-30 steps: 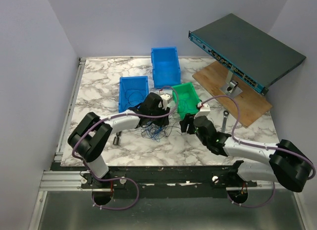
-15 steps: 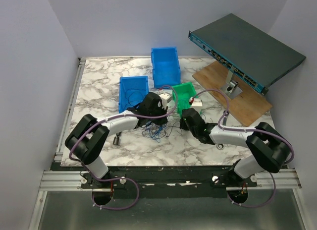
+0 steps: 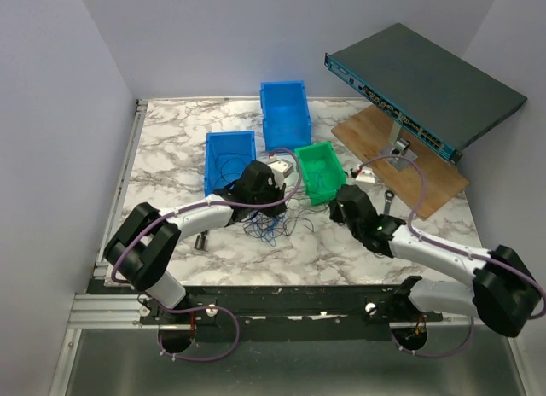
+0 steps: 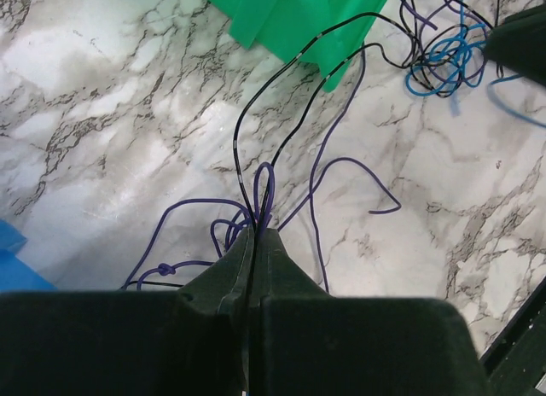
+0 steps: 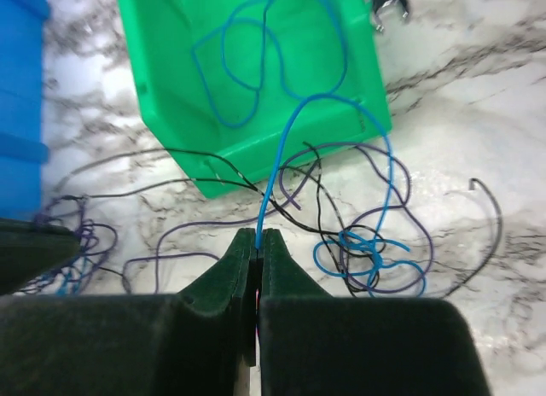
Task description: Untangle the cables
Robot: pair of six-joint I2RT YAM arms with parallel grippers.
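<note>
Cables look: the cables (image 3: 271,226) are thread-thin, curly wires in blue, purple and black. They lie in loose loops on the marble table (image 3: 171,148), drawn tight in one blue-and-black knot (image 5: 367,253).
Left grip: the left gripper (image 4: 256,235) has its fingers pressed together, pinching a purple loop (image 4: 264,187) and a black strand (image 4: 294,67) at the very tips.
Right grip: the right gripper (image 5: 258,235) has its tips pressed together on a single blue strand (image 5: 277,170).
Cables from left tips: purple loops fan out on the table just ahead, from 9 round to 2 o'clock. Two black strands climb toward 1 o'clock, cross a corner of the green bin (image 4: 273,12) and reach the knot at 2 o'clock, well apart from the tips.
Cables from right tips: the blue strand rises toward 12 o'clock, bends over the bin's near corner and drops to the knot at 4 o'clock, near the tips. A second blue loop lies inside the bin at 12 o'clock. Purple and black strands run between the tips and the bin.
Left arm pose: seen from above, the elbow sits low at the table's 8 o'clock. The forearm stretches toward 2 o'clock, with the wrist over the tangle.
Right arm pose: the forearm lies low and reaches toward 10 o'clock, its head at 4 o'clock of the bin.
Around: a wrench (image 3: 386,206) lies just at 3 o'clock of the right wrist, and two blue bins (image 3: 230,157) stand at 11 and 12 o'clock of the tangle.
</note>
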